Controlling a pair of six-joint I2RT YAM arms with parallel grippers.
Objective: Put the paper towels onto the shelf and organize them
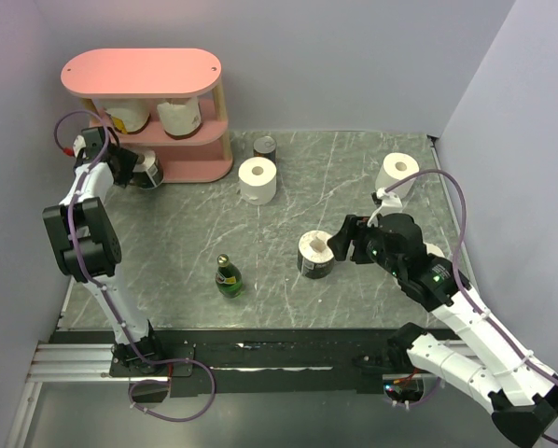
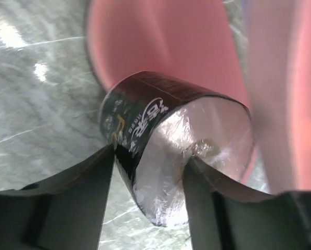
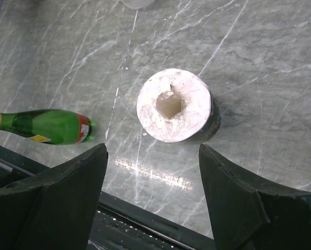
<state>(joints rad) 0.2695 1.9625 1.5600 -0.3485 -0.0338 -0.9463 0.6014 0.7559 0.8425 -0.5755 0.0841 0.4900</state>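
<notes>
Seven paper towels [image 1: 127,116] [image 1: 179,116] [image 1: 149,172] [image 1: 258,179] [image 1: 397,174] [image 1: 313,254], one shelf [image 1: 141,73], one can [image 1: 265,147], one bottle [image 1: 228,278]

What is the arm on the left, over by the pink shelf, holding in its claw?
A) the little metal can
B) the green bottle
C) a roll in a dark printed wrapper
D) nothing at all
C: the left gripper is closed on the dark-wrapped roll, one finger at the core hole and one outside, right beside the pink shelf.
</notes>
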